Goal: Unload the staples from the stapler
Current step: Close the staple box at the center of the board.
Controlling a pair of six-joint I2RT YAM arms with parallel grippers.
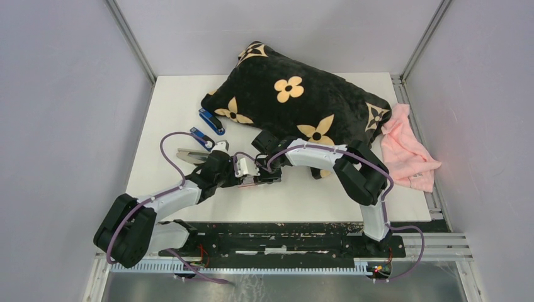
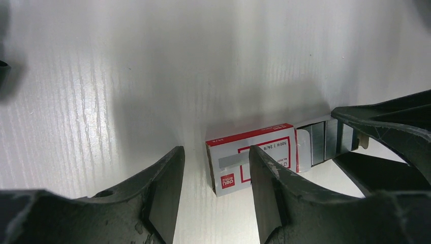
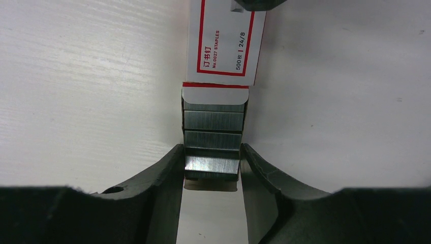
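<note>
My right claw point(image 3: 211, 150) has its fingers pressed against both sides of the staples point(image 3: 211, 122), pinching the near end of the row. The silvery strips lie stepped, one behind the other, in an inner tray point(image 3: 216, 94) slid out of a white-and-red staple box point(image 3: 223, 46). The box lies flat on the white worktop point(image 1: 170, 100).

My left claw point(image 2: 216, 152) is spread, straddling the box's other end. One finger sits over the lid. The other stands clear of the box, with bare worktop between.

The two claws face each other near the front middle of the worktop. To the left and further back, a blue stapler point(image 1: 211, 121) lies beside a second blue stapler point(image 1: 201, 136), close to the corner of a black pillow with tan flowers point(image 1: 296, 100). A pink cloth point(image 1: 406, 151) lies at the right edge, beside the pillow.
</note>
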